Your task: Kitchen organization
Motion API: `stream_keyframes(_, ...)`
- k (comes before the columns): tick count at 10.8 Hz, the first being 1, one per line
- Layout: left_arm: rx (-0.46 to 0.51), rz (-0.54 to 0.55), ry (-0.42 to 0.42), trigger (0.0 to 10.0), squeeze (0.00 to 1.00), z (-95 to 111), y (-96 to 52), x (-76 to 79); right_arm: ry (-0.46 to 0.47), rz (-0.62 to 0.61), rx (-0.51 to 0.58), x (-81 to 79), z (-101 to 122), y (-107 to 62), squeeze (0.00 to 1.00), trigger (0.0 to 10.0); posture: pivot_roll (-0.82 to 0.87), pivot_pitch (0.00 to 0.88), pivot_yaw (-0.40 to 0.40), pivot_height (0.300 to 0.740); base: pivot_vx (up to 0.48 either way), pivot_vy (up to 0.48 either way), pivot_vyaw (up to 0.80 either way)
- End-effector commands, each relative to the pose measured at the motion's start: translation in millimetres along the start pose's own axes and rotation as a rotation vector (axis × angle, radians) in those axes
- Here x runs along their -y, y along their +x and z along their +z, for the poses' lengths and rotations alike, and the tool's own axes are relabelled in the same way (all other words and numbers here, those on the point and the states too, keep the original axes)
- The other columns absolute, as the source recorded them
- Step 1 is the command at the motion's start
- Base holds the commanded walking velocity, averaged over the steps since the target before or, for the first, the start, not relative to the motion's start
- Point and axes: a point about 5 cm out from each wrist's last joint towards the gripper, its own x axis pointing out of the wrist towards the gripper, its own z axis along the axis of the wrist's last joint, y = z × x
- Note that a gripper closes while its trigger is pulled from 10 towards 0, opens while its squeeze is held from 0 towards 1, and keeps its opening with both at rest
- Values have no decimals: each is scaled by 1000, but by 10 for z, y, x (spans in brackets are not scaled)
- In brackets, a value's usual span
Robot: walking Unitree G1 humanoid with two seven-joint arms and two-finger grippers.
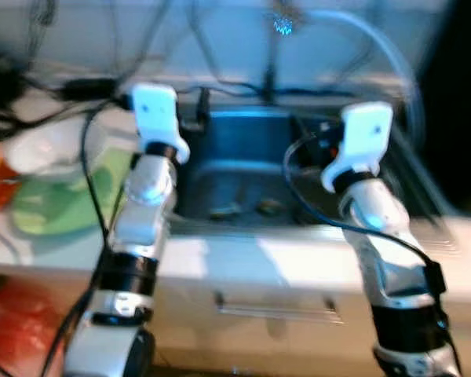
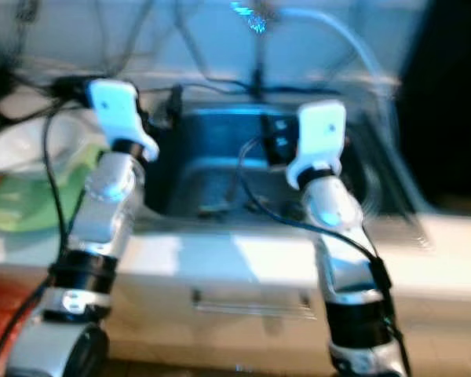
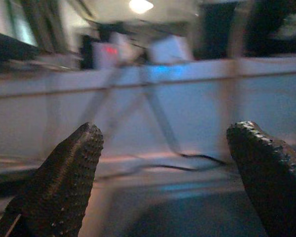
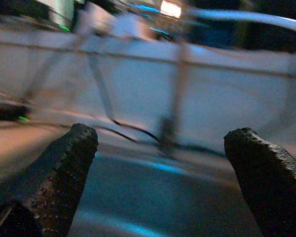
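**Both tools raised over the sink, nothing in hand**

Far left on the desk (image 1: 220, 259): an orange blur at the edge, then a white bowl-like thing (image 1: 51, 145) above a green plate (image 1: 59, 200), black cables trailing across both. Too blurred to name more closely.

Next, left tool (image 3: 163, 182): held up over the sink's left rim, fingers (image 3: 69, 182) spread wide, nothing between them; pale back wall and a dark cable ahead in its wrist view.

Centre: steel sink (image 1: 243, 169), with two small dark bits (image 1: 247, 209) lying on its floor, too blurred to identify. Tap (image 1: 279, 47) rising behind, a pale hose arching off toward the right.

Then right tool (image 4: 160, 182): likewise lifted, over the sink's right part, fingers (image 4: 266, 182) spread, empty.

Below, a drawer front with a handle (image 1: 275, 306).

Judged step: approach and survey, no object yet picked for tidying. Likeliest targets the bits in the sink or the dishes at left; cannot tell which. Next move calls for steadying the view, choosing one item, then lowering the nearer tool while keeping clear of the loose cables and the tap.
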Motion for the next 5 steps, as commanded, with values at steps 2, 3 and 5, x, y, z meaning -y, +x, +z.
stream_keyframes(2, -36, 46, -1, 10000, 0, -78, -48, -112, 6, 24, -6, -67, -16, -12, 0, 10000, 29, 9, 37, 740, 0, 0, 0)
stream_keyframes(3, -37, 47, -1, 10000, 0, -86, -58, -109, 7, 25, -7, -66, -19, -17, 0, 10000, 29, 10, 37, 740, 0, 0, 0)
stream_keyframes(5, -41, 42, 4, 10000, 0, -94, -65, -90, 8, 27, -11, -74, -29, -18, 0, 10000, 28, 13, 36, 740, 0, 0, 0)
